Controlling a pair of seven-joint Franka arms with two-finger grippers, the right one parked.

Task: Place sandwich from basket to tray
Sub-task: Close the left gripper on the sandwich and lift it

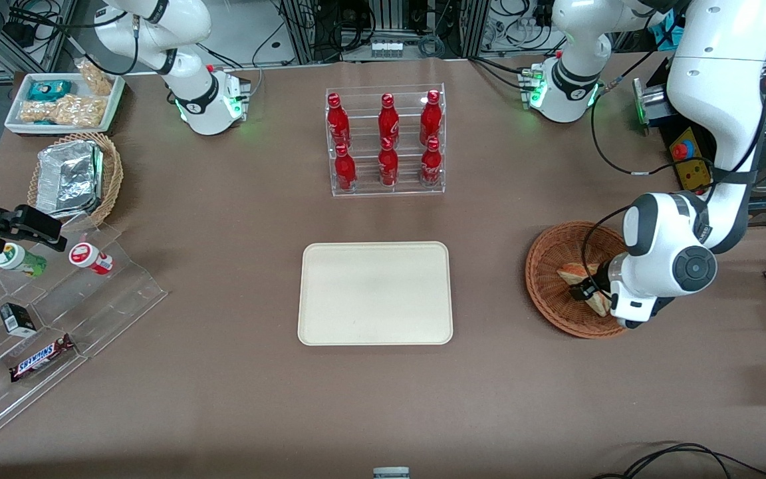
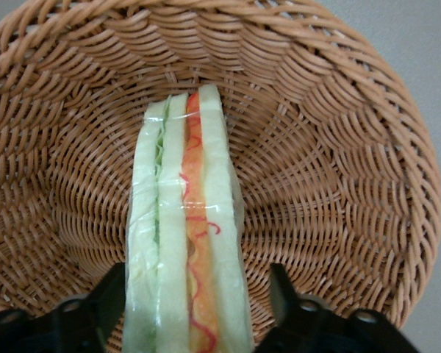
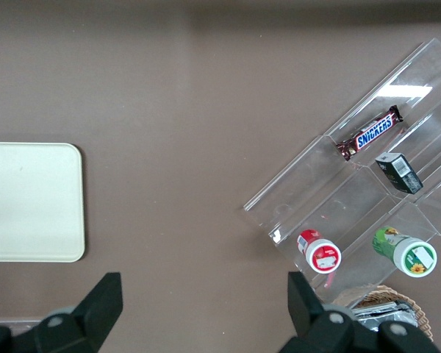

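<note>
Inside the basket [image 2: 338, 147], open fingers [image 2: 106, 305] of the gripper [image 2: 198, 309] flanking the sandwich [image 2: 187, 243]

brown table [image 1: 223, 372] carries tray [image 1: 375, 293], basket [image 1: 546, 283], bottle rack [image 1: 386, 143]; gripper [image 1: 589, 290] in basket.

basket [image 2: 338, 147]: rough woven wicker | sandwich [image 2: 184, 243]: glossy clear wrap (crinkled) | tray [image 1: 375, 293]: matt

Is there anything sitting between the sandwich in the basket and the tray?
Nothing visible: bare table lies between the basket and the tray. The gripper already straddles the sandwich, fingers open.
</note>
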